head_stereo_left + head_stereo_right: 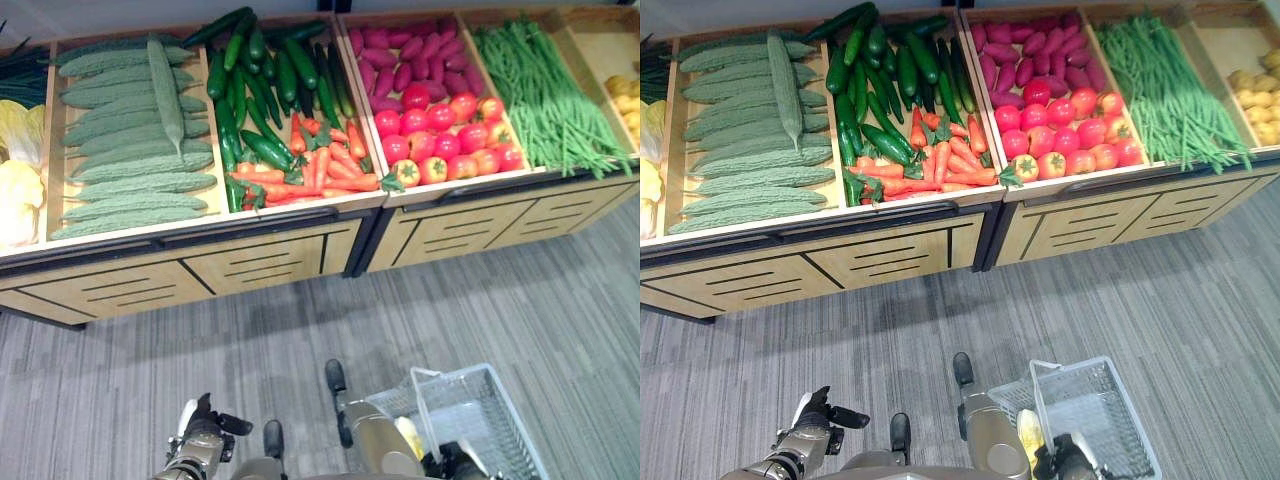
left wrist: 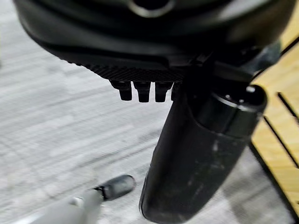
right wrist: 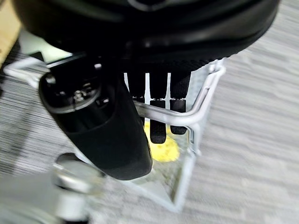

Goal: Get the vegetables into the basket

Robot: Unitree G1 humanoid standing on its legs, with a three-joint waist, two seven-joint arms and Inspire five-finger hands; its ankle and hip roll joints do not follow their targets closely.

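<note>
Grey striped carpet runs up to a long wooden produce stand, its sloped bins holding pale green bitter gourds, dark cucumbers, carrots, purple sweet potatoes, tomatoes and green beans. Low at the robot's right hangs the wire basket, with something yellow already lying inside. The right hand has its fingers curled round the basket's handle bar. The left hand hangs free near the floor, well apart from the stand, fingers spread open and holding nothing.

It looks like a pause between picks: next, the left hand would need to be raised and reached forward to a bin.

Only the head views show the bins; the right wrist view alone shows the grip on the handle.
</note>
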